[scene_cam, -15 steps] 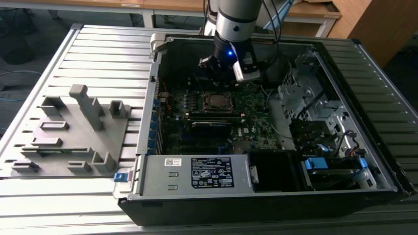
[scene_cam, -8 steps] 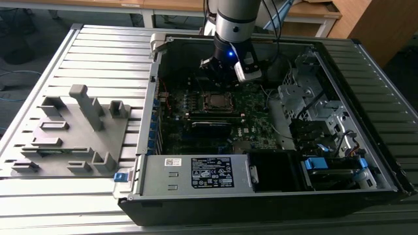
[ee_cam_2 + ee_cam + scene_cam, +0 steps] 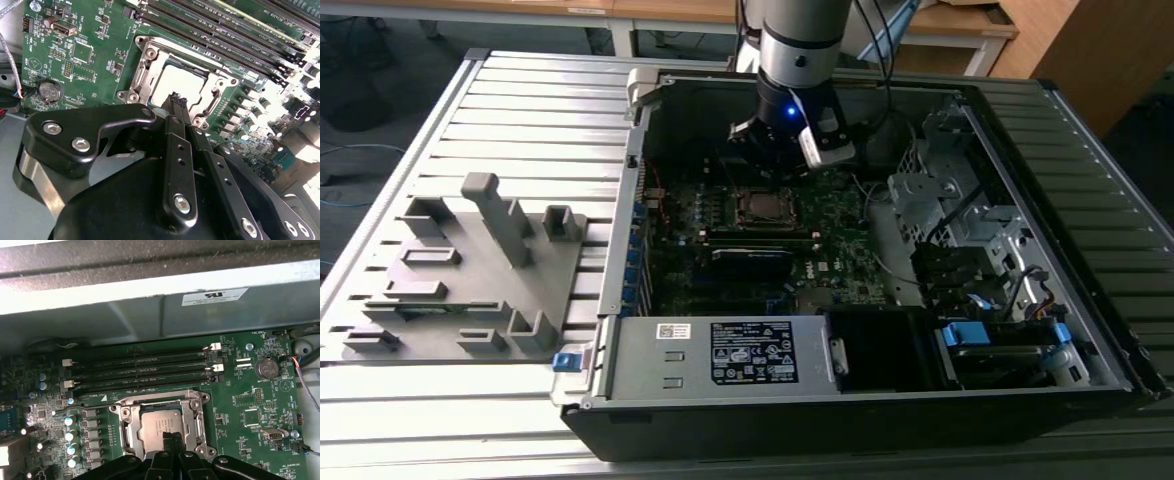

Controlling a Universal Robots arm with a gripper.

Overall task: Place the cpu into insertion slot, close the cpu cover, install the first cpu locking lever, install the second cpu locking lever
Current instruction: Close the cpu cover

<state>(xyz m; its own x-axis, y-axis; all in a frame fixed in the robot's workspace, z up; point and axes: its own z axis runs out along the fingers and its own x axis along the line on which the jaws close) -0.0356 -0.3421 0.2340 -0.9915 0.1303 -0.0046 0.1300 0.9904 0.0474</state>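
The cpu (image 3: 159,426) lies flat in its socket on the green motherboard, its dull grey face (image 3: 176,80) showing through the cut-out. The silvery cpu cover (image 3: 126,426) lies down around it as a frame (image 3: 150,54). My gripper (image 3: 177,100) hovers just over the socket's near edge, its two black fingers pressed together and shut on nothing. Its fingertips (image 3: 172,440) overlap the edge of the chip in the first wrist view. In the exterior view my gripper (image 3: 781,165) hangs inside the open computer case, right above the socket (image 3: 761,207). How the locking levers stand I cannot tell.
Long memory slots (image 3: 140,372) run beside the socket, with a row of capacitors (image 3: 70,435) at one side and a coin cell (image 3: 266,367) at the other. Case walls (image 3: 634,200), the drive cage (image 3: 947,210) and power supply (image 3: 720,350) surround the board. A grey fixture (image 3: 467,260) stands outside on the exterior view's left.
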